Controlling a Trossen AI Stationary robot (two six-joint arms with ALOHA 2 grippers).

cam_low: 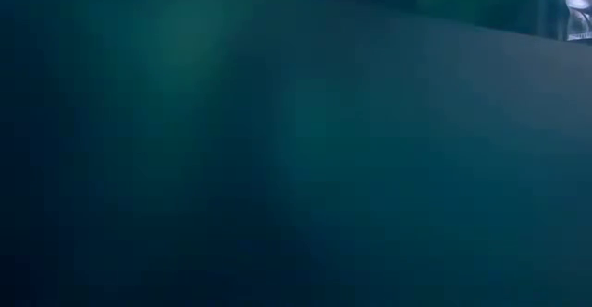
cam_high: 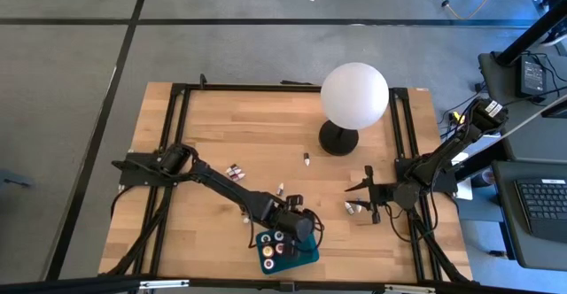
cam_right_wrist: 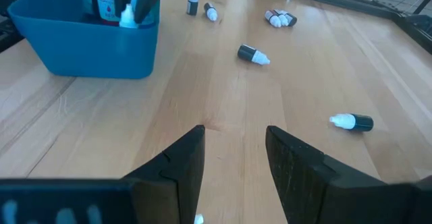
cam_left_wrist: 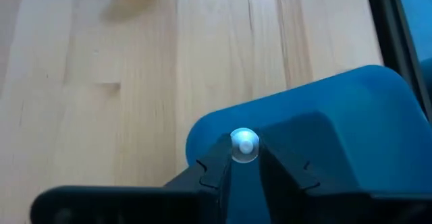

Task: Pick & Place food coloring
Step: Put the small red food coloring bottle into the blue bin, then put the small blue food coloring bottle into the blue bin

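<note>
Left gripper [cam_left_wrist: 244,158] pinches a white-capped food coloring bottle [cam_left_wrist: 244,145] over the teal tray [cam_high: 306,257]; right gripper [cam_right_wrist: 235,156] hangs parted and empty above the wooden table [cam_high: 248,126].

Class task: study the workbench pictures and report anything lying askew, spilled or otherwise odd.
Several food coloring bottles lie tipped on their sides, scattered over the wooden table instead of standing. Nothing looks spilled. The low view is oddly filled by the teal tray, so it shows nothing else.

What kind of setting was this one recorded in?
Likely a lab or office workspace: a wooden table with black rails stands on a smooth grey floor, and a desk with a keyboard and cables sits to one side.
</note>
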